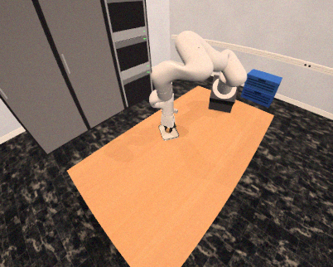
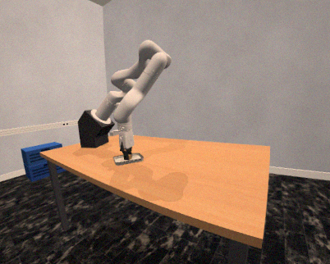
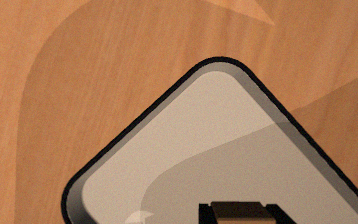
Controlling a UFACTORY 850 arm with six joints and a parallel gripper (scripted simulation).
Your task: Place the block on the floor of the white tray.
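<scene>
The white tray (image 3: pixel 220 155) with a dark rim lies on the wooden table; it also shows in the top view (image 1: pixel 169 133) and the exterior view (image 2: pixel 128 159). My gripper (image 1: pixel 168 128) points straight down into the tray and is shut on the small brown block (image 3: pixel 238 214), seen at the bottom edge of the wrist view between the dark fingers. In the exterior view the gripper (image 2: pixel 126 155) is low over the tray floor. I cannot tell whether the block touches the floor.
The arm's black base (image 1: pixel 222 99) stands at the table's far end. A blue crate (image 1: pixel 261 87) sits on the floor behind the table. Grey cabinets (image 1: pixel 50 56) stand to the left, off the table.
</scene>
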